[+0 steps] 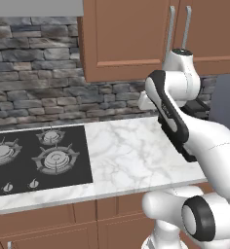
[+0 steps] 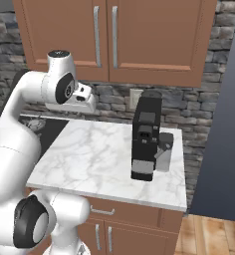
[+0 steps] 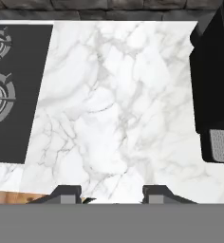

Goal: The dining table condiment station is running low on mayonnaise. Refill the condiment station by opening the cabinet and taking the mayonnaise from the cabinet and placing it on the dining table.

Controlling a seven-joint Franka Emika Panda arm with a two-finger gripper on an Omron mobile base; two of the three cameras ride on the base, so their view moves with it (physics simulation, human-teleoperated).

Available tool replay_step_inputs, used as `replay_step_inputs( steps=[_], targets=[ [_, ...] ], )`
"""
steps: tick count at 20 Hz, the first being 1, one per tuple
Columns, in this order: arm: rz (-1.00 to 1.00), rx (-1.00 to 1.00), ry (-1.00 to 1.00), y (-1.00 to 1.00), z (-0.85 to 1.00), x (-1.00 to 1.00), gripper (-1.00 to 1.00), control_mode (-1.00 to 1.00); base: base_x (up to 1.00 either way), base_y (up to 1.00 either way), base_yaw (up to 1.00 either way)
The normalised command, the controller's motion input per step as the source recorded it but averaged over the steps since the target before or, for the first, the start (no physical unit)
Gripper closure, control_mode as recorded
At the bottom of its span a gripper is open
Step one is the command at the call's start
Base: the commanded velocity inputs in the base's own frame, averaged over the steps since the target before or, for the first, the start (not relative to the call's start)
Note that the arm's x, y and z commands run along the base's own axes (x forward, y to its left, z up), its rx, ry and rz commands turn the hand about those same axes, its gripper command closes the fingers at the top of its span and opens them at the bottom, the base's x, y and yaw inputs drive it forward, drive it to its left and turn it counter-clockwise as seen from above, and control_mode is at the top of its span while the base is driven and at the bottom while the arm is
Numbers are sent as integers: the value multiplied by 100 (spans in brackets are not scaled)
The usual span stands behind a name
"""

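The cabinet hangs on the wall above the counter, its wide brown door closed, with a long silver bar handle at its right edge. The same door fills the upper left of the right base view. My gripper points down at the marble counter from well above it. It is open, and nothing lies between its dark fingertips. The hand sits below the cabinet doors. The mayonnaise is hidden and the dining table is out of view.
A black coffee machine stands at the counter's right end, close to the right of the hand. A black gas stove lies at the left. A second cabinet door adjoins on the right. A tall grey panel bounds the far right.
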Motion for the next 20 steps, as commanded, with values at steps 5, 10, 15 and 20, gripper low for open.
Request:
replay_step_inputs(
  steps=[5, 10, 15, 20],
  targets=[
    [-3, -1, 0, 6, 0, -5, -100, -100, 0, 0, 0],
    [0, 1, -25, -11, 13, -40, -100, -100, 0, 0, 0],
    [0, 0, -58, -20, 81, -5, -100, -100, 0, 0, 0],
    [0, 5, -38, -53, 97, 0, -100, -100, 0, 0, 0]
  ],
)
